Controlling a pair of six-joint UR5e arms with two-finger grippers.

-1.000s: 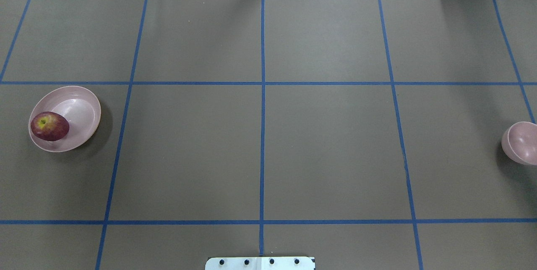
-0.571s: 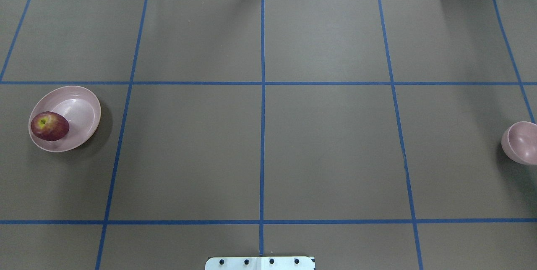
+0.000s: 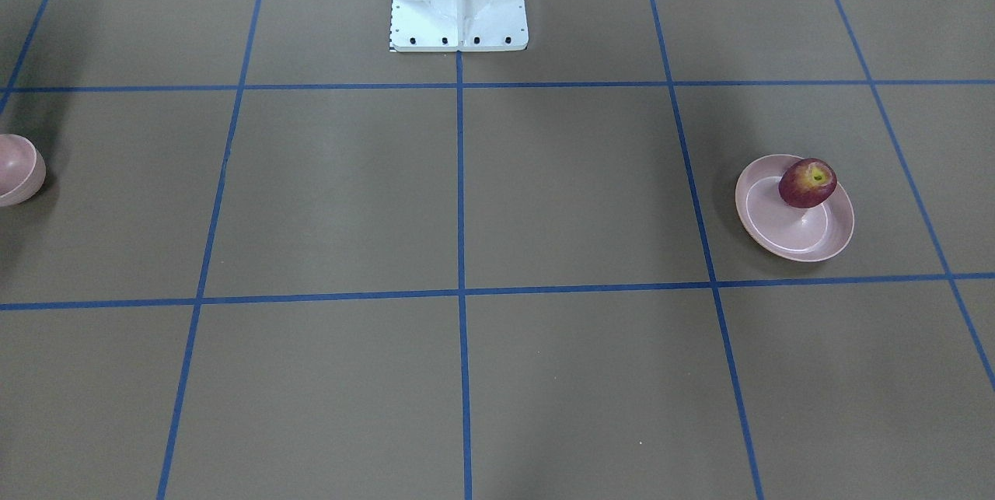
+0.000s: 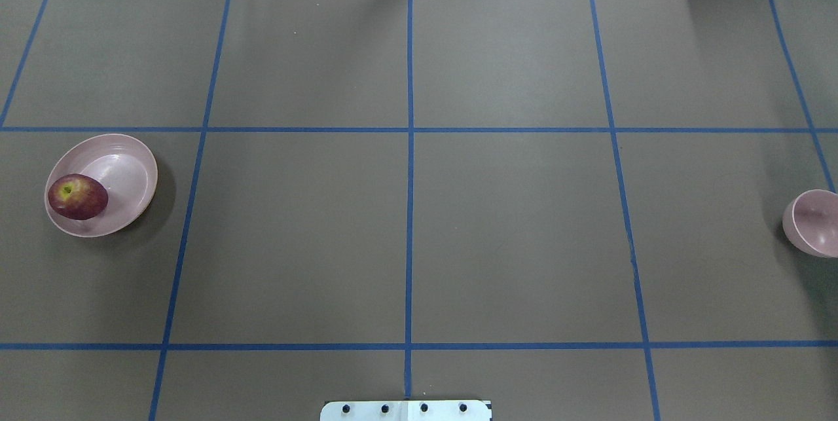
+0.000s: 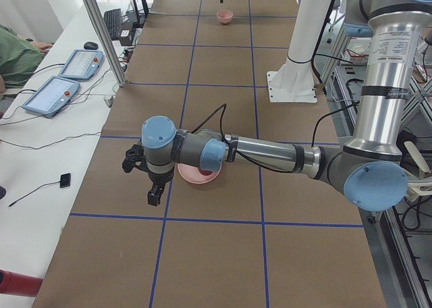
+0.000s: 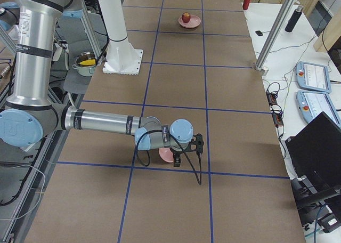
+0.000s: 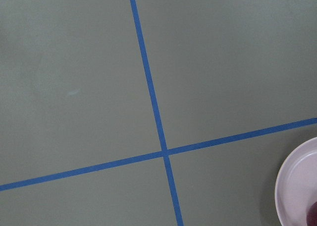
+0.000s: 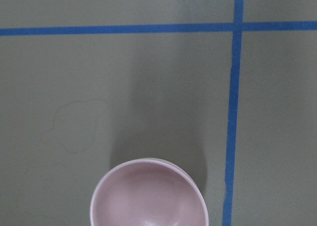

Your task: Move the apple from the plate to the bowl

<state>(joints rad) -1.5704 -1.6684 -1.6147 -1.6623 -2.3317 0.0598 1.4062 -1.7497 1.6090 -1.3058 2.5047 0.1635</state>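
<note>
The dark-red apple (image 4: pixel 77 196) sits on the near-left part of the wide pink plate (image 4: pixel 124 165) at the table's left. It also shows in the front view (image 3: pixel 808 183) on the plate (image 3: pixel 793 232). The small deep pink bowl (image 4: pixel 815 221) stands empty at the far right edge, and shows in the right wrist view (image 8: pixel 148 196). My left gripper (image 5: pixel 143 180) hovers beside the plate (image 5: pixel 199 176), on the side near the table's left end. My right gripper (image 6: pixel 187 151) hovers by the bowl (image 6: pixel 166 155). Both show only in the side views, and both are wide open.
The white robot base plate (image 4: pixel 406 410) is at the near middle edge. Blue tape lines (image 4: pixel 410 211) grid the brown table. A side bench with control tablets (image 5: pixel 81 63) and a metal post (image 5: pixel 108 44) runs along the far edge.
</note>
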